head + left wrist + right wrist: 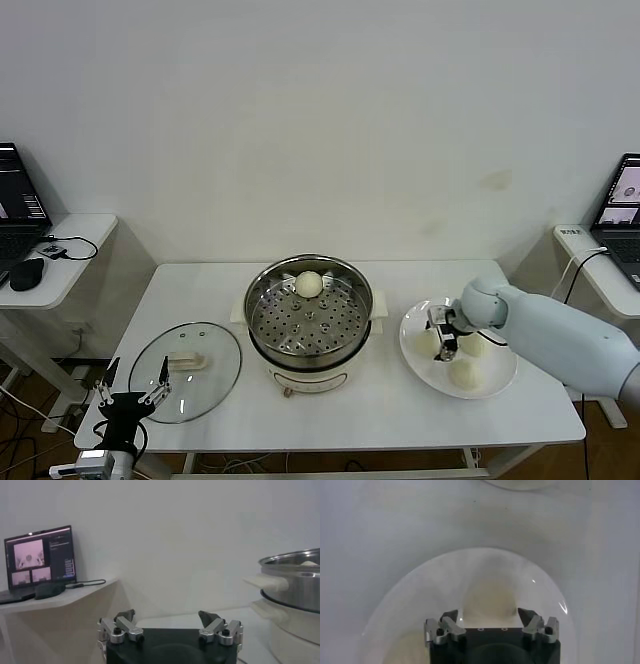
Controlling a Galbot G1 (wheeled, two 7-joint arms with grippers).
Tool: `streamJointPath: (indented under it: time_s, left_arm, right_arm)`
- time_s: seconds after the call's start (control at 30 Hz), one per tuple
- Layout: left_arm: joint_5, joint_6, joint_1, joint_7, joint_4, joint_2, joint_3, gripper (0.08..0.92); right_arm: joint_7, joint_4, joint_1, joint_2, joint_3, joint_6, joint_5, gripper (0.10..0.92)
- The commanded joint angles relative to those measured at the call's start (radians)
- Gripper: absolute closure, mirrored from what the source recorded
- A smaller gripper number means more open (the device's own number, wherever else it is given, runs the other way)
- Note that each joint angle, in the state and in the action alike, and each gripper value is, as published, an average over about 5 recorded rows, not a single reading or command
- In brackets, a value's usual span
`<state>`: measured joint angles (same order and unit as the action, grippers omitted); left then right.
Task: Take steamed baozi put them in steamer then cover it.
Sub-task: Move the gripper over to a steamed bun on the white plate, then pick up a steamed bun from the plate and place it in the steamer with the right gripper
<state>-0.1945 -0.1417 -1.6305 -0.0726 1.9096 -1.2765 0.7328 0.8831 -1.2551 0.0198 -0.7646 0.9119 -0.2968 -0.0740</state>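
One cream-white baozi (pixel 309 284) lies on the perforated tray at the back of the steamer (pixel 262 322), which the left wrist view shows as a shiny pot (pixel 295 580). Three more baozi lie on the white plate (pixel 412 352): one under my right gripper (pixel 445 335), one just right of it (pixel 473 346) and one nearer the front (pixel 463 373). In the right wrist view the right gripper (pixel 487 615) stands open astride a baozi (pixel 490 597), a fingertip on each side of it. My left gripper (pixel 132 385) waits open at the table's front left corner, with nothing between its fingers.
The clear glass lid (pixel 186 370) with its cream handle lies flat on the table left of the steamer, just beyond the left gripper. Side desks with laptops (pixel 18 200) stand to both sides of the table. A wall closes off the back.
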Motion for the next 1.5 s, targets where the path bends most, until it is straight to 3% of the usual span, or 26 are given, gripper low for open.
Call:
streamJointPath:
  time_s: [0.03, 0.3, 0.47, 0.83, 1.1, 1.5]
  left_arm:
    - [0.001, -0.001, 0.0, 0.0, 0.0, -0.001, -0.001, 0.177]
    - [0.0, -0.002, -0.001, -0.002, 0.003, -0.003, -0.001, 0.177]
    - [0.0, -0.001, -0.002, -0.002, 0.008, -0.002, -0.002, 0.177]
    - [-0.004, 0.001, 0.0, -0.002, 0.021, 0.007, -0.008, 0.177]
    - [-0.006, 0.003, 0.007, -0.002, 0.032, 0.01, -0.015, 0.177]
    - [-0.008, 0.002, 0.016, -0.001, 0.035, 0.007, -0.007, 0.177]
  right_arm:
    - [-0.002, 0.023, 0.013, -0.02, -0.01, 0.003, -0.004, 0.361]
    - [0.025, 0.017, -0.003, -0.014, -0.022, 0.004, -0.002, 0.449]
    - [0.048, -0.035, -0.078, 0.027, -0.012, -0.002, 0.027, 0.453]
    - [0.097, -0.28, -0.633, 0.128, 0.298, -0.116, 0.304, 0.446]
    - [0.049, -0.319, -0.883, -0.043, 0.423, -0.2, 0.532, 0.44]
    - [-0.116, -0.177, -0.697, -0.414, 0.385, -0.326, 0.685, 0.44]
